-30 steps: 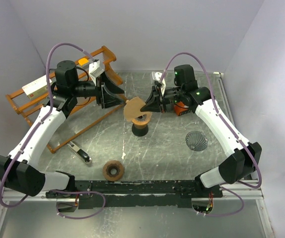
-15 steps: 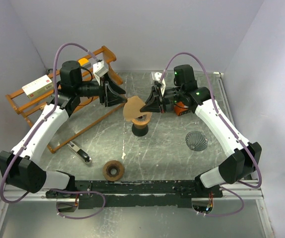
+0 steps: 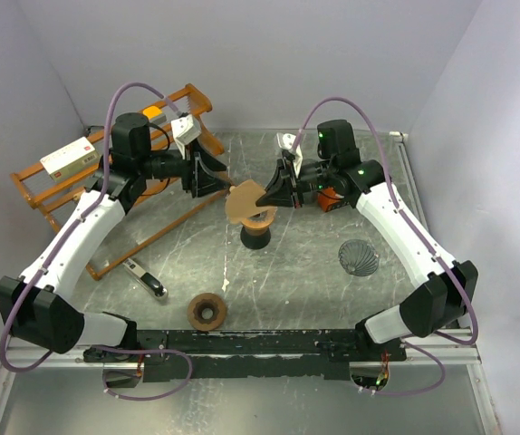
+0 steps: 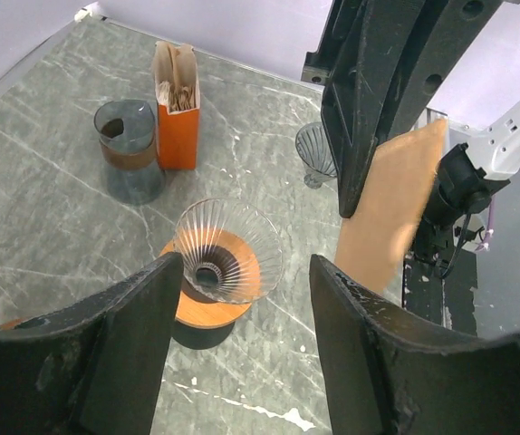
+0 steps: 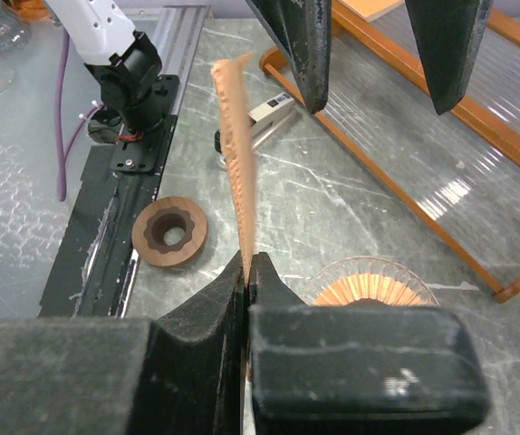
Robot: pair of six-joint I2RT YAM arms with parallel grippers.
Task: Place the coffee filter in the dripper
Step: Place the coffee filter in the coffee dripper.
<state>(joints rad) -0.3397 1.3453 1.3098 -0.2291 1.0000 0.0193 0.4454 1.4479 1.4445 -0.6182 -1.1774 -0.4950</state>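
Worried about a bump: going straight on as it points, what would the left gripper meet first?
Probably the held coffee filter, seen just beyond the left gripper's open fingers in its wrist view; the glass dripper sits below that line.

**Grey marbled surface point(image 3: 305, 272) and the items you see resting on it.**
At centre, you find the dripper point(image 3: 257, 227) on its dark stand. Toward the near edge lies a brown wooden ring point(image 3: 207, 311), and to the right a ribbed glass cone point(image 3: 359, 256). Along the left runs a wooden rack point(image 3: 151, 237), with a small black-handled tool point(image 3: 145, 278) just beside its near rail. At the back, an orange box point(image 4: 178, 127) stands just beside a glass jar point(image 4: 129, 149).
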